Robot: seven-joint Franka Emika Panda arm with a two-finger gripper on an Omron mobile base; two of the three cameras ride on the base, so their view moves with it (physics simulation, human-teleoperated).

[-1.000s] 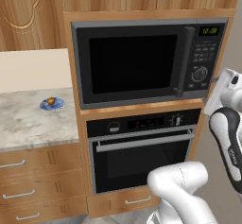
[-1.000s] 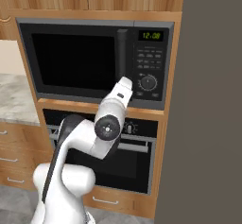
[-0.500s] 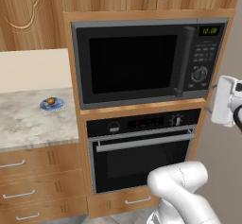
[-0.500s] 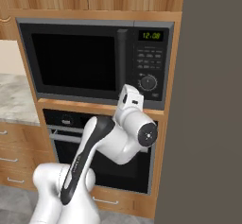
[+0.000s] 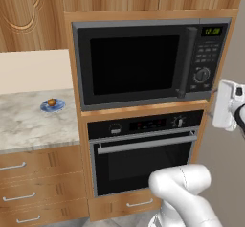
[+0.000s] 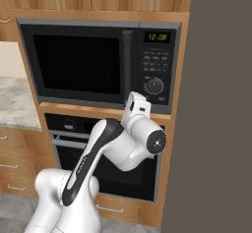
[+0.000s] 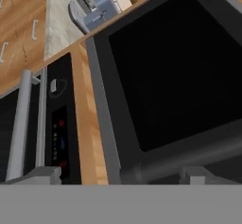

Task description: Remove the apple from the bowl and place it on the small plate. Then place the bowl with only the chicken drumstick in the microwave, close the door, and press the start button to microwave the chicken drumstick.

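Marble-topped desk (image 5: 28, 120) at far left over wooden drawers, against a cream wall; on it sits the small plate (image 5: 52, 106) with the apple (image 5: 51, 102) resting on top. Wooden cabinets run above. To the right, set into a wooden column, the microwave (image 5: 143, 63) has its door (image 5: 134, 65) closed, the vertical bar handle (image 5: 186, 61) beside the control panel with green display and round dial (image 6: 154, 85). The oven (image 5: 143, 149) with horizontal bar handle is directly below, also closed. A flat grey wall fills the far right. The white arm rises from below the oven, elbow bent, with its wrist in front of the column's right edge under the microwave's panel. The gripper (image 7: 118, 173) stands wide with nothing between its fingers, close against the door's handle in the hand view
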